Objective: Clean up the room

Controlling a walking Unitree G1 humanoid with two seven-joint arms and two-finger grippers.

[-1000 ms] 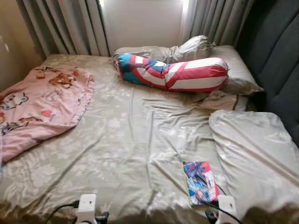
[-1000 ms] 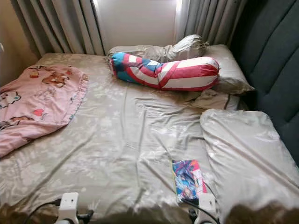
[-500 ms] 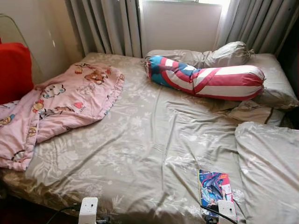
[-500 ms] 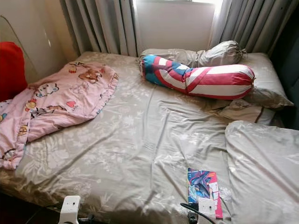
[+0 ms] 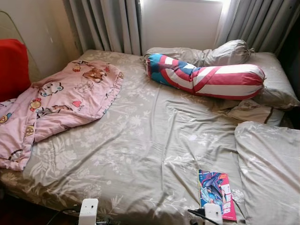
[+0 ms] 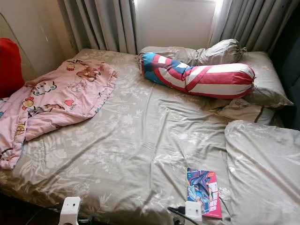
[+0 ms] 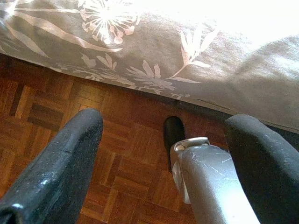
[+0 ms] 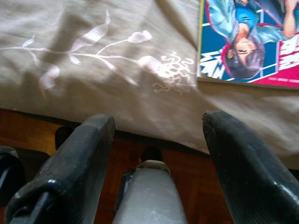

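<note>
A bed (image 5: pixel 140 140) in a grey floral sheet is seen ahead — a comic book (image 5: pixel 216 187) lies flat near its front edge, just beside a rumpled duvet (image 5: pixel 269 168). A pink blanket (image 5: pixel 56 103) is draped over the left edge. The left gripper (image 7: pixel 163 154) and right gripper (image 8: pixel 156 140) are held at the front edge — fingers spread apart, nothing gripped.
</note>
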